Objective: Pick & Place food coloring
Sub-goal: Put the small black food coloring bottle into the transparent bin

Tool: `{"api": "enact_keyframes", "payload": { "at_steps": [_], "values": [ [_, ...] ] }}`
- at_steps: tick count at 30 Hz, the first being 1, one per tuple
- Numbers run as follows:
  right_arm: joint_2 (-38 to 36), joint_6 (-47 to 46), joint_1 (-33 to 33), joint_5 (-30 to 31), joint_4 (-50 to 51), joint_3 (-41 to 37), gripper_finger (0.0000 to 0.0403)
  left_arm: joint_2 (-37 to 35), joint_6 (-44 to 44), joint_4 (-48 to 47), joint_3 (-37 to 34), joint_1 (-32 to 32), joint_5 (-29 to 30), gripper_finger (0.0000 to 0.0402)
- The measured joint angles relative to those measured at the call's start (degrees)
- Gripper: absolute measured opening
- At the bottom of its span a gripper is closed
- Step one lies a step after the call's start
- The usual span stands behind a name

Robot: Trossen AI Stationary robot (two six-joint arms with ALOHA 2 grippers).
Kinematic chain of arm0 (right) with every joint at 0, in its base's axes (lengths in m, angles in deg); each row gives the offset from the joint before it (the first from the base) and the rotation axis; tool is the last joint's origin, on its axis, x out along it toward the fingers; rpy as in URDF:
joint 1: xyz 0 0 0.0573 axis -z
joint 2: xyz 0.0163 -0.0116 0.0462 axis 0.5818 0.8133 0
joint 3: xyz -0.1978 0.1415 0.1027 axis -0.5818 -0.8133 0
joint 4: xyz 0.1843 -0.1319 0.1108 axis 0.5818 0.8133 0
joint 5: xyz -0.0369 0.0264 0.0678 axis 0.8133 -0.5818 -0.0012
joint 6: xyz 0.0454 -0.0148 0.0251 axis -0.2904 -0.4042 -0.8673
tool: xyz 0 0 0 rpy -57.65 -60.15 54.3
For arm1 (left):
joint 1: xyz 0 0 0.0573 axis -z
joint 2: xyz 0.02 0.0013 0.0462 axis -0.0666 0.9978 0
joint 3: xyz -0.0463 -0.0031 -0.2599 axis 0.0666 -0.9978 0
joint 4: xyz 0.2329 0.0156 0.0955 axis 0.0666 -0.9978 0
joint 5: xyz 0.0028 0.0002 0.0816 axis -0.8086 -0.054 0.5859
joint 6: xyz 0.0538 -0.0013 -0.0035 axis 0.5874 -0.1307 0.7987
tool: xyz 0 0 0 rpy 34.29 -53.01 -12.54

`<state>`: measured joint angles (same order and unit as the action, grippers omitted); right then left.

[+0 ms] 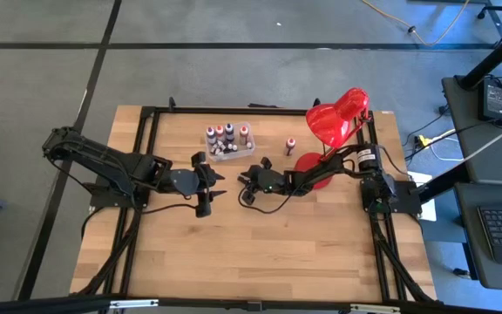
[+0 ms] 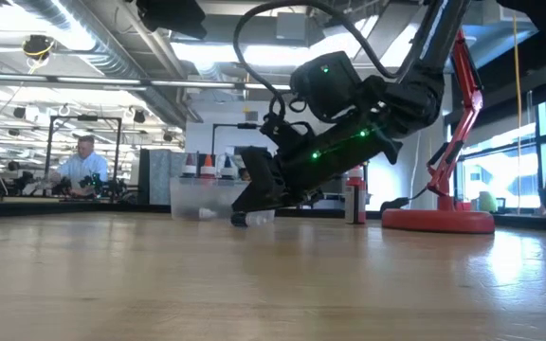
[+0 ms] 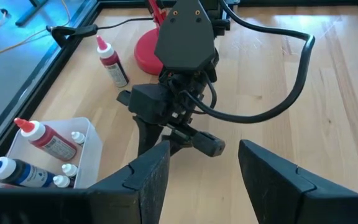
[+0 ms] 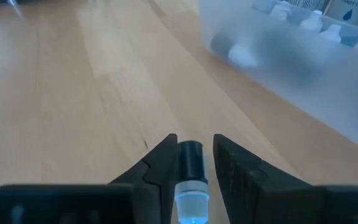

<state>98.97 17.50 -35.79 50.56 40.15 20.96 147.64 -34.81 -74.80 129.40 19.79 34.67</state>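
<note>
A tiny food coloring bottle point(image 4: 190, 163), dark with a white cap point(image 4: 191, 198), lies on its side on the wooden table between the fingers of my right gripper point(image 4: 191, 168). That gripper point(image 1: 244, 187) is low at the table's middle, slanting down, its fingers slightly apart. The low view shows the bottle point(image 2: 254, 219) on the table under the fingertips. My left gripper point(image 3: 201, 180) hovers open above the table, just left of the right one point(image 1: 214, 185), with nothing between its fingers. Another bottle point(image 1: 291, 145) stands upright on its base near the lamp. My right gripper's fingers stand along the two long sides of the lying bottle, slanting down from the table's right. A strip of bare wood point(image 4: 209, 163) shows between the bottle and one finger. The other finger point(image 4: 166, 165) lies close against the bottle's side; whether it touches, I cannot tell.
A clear plastic box point(image 1: 234, 153) with several upright bottles stands at the far middle of the table, close beyond my right gripper. A red desk lamp point(image 1: 336, 120) rises from its round base point(image 1: 308, 166) at the far right. The near half of the table is bare wood.
</note>
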Motion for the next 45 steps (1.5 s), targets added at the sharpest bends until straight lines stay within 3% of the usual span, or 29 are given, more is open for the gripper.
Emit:
{"api": "enact_keyframes", "payload": {
  "at_steps": [8,13,17,22,31,35,40,45],
  "values": [
    [-0.99,0.03,0.00,-1.04,0.43,-0.04,0.0153,0.00,0.37,0.02,0.00,0.00,-0.01,0.0187],
    [-7.25,-0.06,-0.26,-6.80,2.26,-0.03,0.0202,0.00,2.05,0.17,0.00,0.00,0.04,0.0189],
    [-14.50,0.03,-1.74,-14.13,12.18,0.00,0.0224,0.00,2.03,0.17,0.00,0.00,0.98,0.0188],
    [-22.43,-1.93,-6.78,-14.86,27.38,-2.41,0.0231,0.27,2.03,1.96,-1.66,-0.02,0.93,0.0188],
    [-37.29,-12.18,-20.04,-14.80,26.68,-16.28,0.0232,2.53,6.48,9.62,-5.08,-2.26,-1.43,0.0187],
    [-41.73,-13.96,-25.25,-11.47,25.59,-18.19,0.0232,7.71,12.20,13.27,-5.09,-8.02,-9.75,0.0189],
    [-43.77,-15.07,-29.74,-1.56,25.72,-18.31,0.0232,15.94,17.71,14.59,-5.14,-16.08,-21.37,0.0187],
    [-43.80,-17.96,-31.65,4.01,25.69,-18.32,0.0232,23.25,24.06,17.62,-5.16,-20.75,-23.32,0.0189]
  ]
}}
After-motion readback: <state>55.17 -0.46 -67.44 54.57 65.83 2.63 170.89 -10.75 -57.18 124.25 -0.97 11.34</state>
